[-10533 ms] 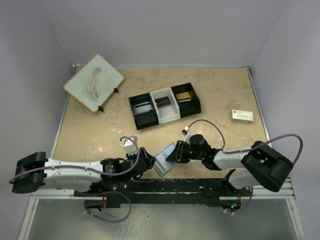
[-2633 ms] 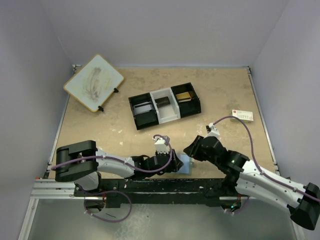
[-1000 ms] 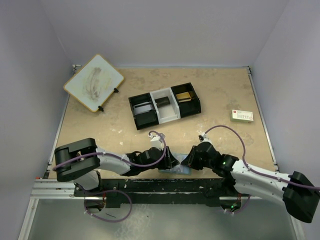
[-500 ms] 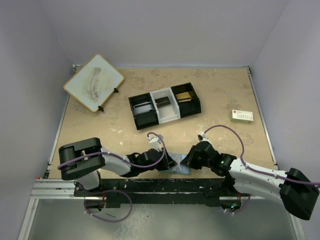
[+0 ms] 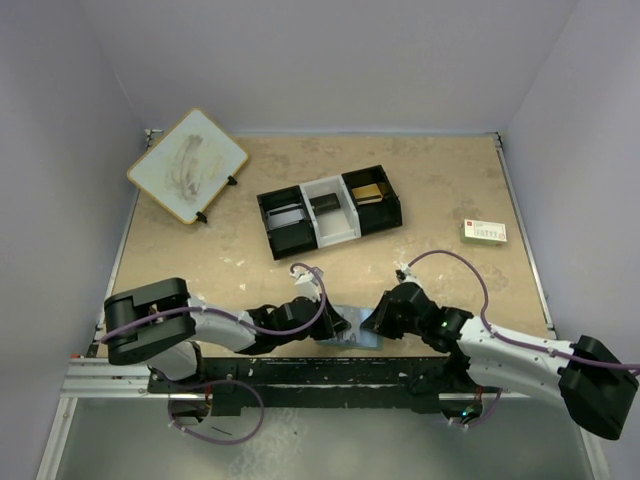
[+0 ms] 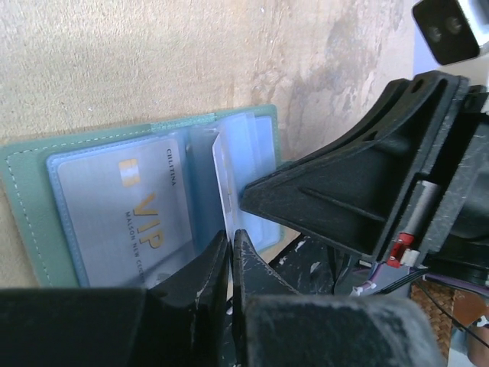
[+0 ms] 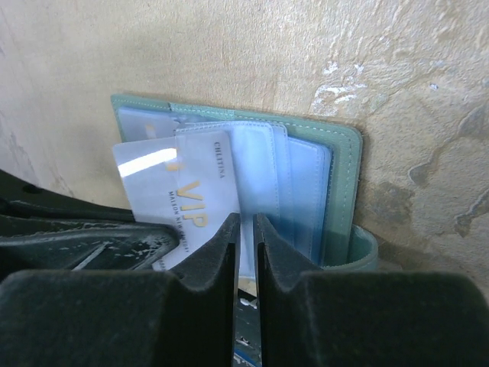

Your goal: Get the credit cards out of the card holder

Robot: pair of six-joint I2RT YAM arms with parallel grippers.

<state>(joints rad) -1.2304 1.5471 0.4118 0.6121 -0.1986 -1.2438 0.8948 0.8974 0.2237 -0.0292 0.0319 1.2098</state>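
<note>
Left gripper (image 6: 230,238): jaws pressed together on one edge of a pale bluish-grey credit card (image 7: 172,195) with gold "VIP" print, seen edge-on from the left wrist, tilted and partly out of its pocket. Right gripper (image 7: 244,223): jaws almost together, only a narrow slit between, tips down on the pale-blue pocket panels (image 7: 306,183) just right of that card; grip on a panel not discernible. Card holder (image 7: 345,180): one, grey-green, lying open and flat at the near edge of the table (image 5: 450,180), between the two grippers. In the card holder's left panel, a second pale "VIP" card (image 6: 126,222), flat inside its pocket; two such cards counted in all. Beyond the card holder, well apart: one black-and-white tray (image 5: 338,238) of three compartments, with one orange-gold card (image 5: 370,192) in the right-hand one; contents of the other two too small to name. Beyond and right of the card holder, one white box (image 5: 484,232) with red and green print. Far beyond and left of the card holder, one wood-framed whiteboard (image 5: 188,165), tilted.
</note>
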